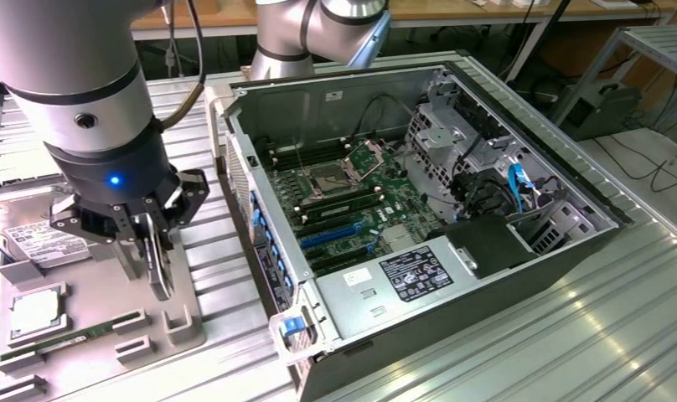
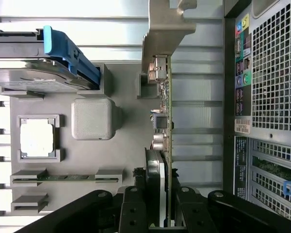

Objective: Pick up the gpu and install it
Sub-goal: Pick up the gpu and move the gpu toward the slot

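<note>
The gpu (image 1: 160,270) is a slim dark card held on edge, its lower end just above the grey parts tray (image 1: 98,289). My gripper (image 1: 148,243) is shut on it, one finger on each face. In the wrist view the gpu (image 2: 164,116) runs edge-on away from my gripper (image 2: 158,208), with its silvery bracket (image 2: 165,29) at the far end and its round fan housing (image 2: 154,170) near the fingers. The open computer case (image 1: 428,209) lies to the exterior view's right, blue expansion slots (image 1: 333,239) showing on its motherboard.
On the tray lie a silver hard drive (image 1: 37,239) with a blue-handled carrier (image 2: 70,53), a processor (image 1: 34,310) and a thin green memory stick (image 1: 64,342). The case's perforated rear panel (image 2: 274,63) is close beside the tray. Ribbed metal tabletop (image 1: 562,335) surrounds everything.
</note>
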`<state>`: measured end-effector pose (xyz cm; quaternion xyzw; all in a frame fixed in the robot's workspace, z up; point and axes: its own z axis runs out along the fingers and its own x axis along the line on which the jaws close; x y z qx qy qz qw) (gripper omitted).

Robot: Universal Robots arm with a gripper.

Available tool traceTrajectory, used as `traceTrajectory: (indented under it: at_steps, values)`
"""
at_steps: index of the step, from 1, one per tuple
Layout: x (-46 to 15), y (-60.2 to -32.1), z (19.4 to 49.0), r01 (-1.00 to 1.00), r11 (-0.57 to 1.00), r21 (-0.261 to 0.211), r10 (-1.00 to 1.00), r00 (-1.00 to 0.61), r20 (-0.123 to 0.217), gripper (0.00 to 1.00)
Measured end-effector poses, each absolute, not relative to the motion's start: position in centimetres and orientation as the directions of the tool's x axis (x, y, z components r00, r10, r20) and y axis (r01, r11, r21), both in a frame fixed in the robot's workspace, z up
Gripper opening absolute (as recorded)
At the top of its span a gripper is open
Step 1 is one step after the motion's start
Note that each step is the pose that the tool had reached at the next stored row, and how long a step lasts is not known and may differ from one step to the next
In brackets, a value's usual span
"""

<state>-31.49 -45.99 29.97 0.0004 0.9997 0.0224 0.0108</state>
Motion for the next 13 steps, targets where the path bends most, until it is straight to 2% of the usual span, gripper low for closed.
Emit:
traceTrajectory:
  at_steps: [13]
  values:
    - [-31.5, -46.0, 32.6, 0.0, 0.999, 0.047, 0.001, -1.0, -0.022, 0.28]
